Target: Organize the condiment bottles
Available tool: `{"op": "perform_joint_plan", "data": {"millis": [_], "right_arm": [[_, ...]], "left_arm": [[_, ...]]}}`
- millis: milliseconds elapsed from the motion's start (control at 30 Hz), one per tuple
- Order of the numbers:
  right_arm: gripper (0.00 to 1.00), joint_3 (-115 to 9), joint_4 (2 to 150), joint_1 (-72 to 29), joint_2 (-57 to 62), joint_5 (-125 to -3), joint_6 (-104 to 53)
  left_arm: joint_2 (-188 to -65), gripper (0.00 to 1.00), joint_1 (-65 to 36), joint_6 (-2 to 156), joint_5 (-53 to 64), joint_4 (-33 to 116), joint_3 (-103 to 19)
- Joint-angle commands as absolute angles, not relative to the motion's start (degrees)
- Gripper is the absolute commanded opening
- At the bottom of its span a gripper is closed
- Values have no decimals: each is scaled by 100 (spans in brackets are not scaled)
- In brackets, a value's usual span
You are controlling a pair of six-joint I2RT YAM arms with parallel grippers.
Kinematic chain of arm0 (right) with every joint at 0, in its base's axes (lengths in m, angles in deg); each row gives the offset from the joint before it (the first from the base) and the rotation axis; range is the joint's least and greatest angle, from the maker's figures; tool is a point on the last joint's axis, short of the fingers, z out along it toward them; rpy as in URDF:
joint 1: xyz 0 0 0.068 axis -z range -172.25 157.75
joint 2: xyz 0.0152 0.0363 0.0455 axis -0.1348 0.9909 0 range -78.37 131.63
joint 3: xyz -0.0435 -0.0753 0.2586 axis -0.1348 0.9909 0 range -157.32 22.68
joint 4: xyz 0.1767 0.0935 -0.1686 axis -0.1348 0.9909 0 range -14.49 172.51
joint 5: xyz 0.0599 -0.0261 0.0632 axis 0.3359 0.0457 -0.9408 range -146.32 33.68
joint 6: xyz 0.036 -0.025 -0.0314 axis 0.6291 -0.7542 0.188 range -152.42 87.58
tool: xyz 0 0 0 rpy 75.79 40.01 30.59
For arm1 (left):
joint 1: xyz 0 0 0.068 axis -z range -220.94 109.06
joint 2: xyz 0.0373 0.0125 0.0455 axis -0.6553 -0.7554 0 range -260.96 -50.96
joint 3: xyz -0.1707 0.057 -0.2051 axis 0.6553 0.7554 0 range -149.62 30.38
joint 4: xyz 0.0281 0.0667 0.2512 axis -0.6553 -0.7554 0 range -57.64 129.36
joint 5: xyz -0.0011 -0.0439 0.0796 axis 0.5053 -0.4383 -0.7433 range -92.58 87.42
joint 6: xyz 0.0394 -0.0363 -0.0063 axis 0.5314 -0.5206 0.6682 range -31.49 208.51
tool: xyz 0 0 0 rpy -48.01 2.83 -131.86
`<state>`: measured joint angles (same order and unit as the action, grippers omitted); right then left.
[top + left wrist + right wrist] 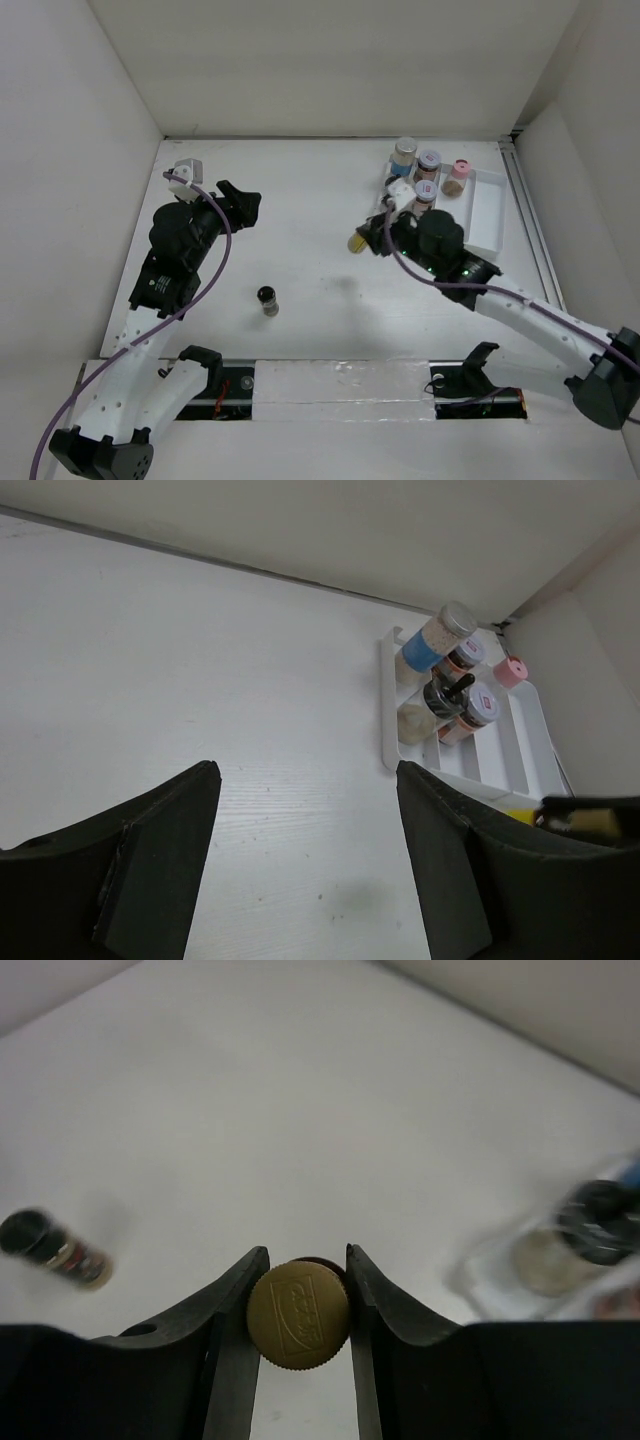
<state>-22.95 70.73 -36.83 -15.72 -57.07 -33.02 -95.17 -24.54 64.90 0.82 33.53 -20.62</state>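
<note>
Gold-capped bottle [298,1313] sits squarely between the right jaws, both pressed against its cap (near the white tray [487,215]); left jaws gape wide, holding nothing.

overhead looking down, wrist views low, forward (tray [488,212] shared)

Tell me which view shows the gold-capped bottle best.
Right wrist: the gold-capped bottle sits large and central, cap toward the camera, in the right hand. Top external shows only a small gold spot at that hand; left wrist catches just a yellow sliver at its right edge.
</note>
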Motion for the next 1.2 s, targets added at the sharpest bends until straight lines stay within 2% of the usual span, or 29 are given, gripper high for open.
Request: {"op": "perform_joint_plan", "data": {"millis": [0,67,167,400,667,800,833,900,967,1000,1100,1167], "right_arm": [[23,-2618,6793,-2919,-2010,-4553,-3234],[20,-2724,6970,-2312,-2010,-4060,-3110],[20,-2777,6971,-1523,-1896,-3980,-2908],[19,-3242,6734,-238,-728,-3980,-2802],[19,-3436,6417,405,651,-4120,-2688],[19,-3436,6294,467,926,-4173,-2618],[21,-3436,6294,528,987,-4173,-2618],[34,-3323,6294,529,987,-4226,-2556],[51,-3261,6294,529,917,-4226,-2503],[65,-3191,6294,529,752,-4226,-2503],[81,-3129,6294,529,452,-4173,-2503],[85,-3129,6460,529,75,-4173,-2503]], "left_arm": [[-9447,67,-2442,6513,225,3567,-2095],[-9447,67,-2442,6513,173,3567,-2095],[-9447,67,-2442,6513,225,3567,-2095],[-9447,67,-2442,6513,225,3567,-2042],[-9499,67,-2442,6513,164,3567,-2042],[-9552,67,-2442,6513,164,3567,-2095],[-9552,67,-2442,6513,164,3567,-2095],[-9613,67,-2442,6513,164,3567,-2095],[-9614,67,-2442,6513,164,3567,-2095],[-9614,67,-2442,6513,164,3567,-2095],[-9666,67,-2442,6513,164,3567,-2095],[-9666,67,-2442,6513,217,3567,-2095]]}}
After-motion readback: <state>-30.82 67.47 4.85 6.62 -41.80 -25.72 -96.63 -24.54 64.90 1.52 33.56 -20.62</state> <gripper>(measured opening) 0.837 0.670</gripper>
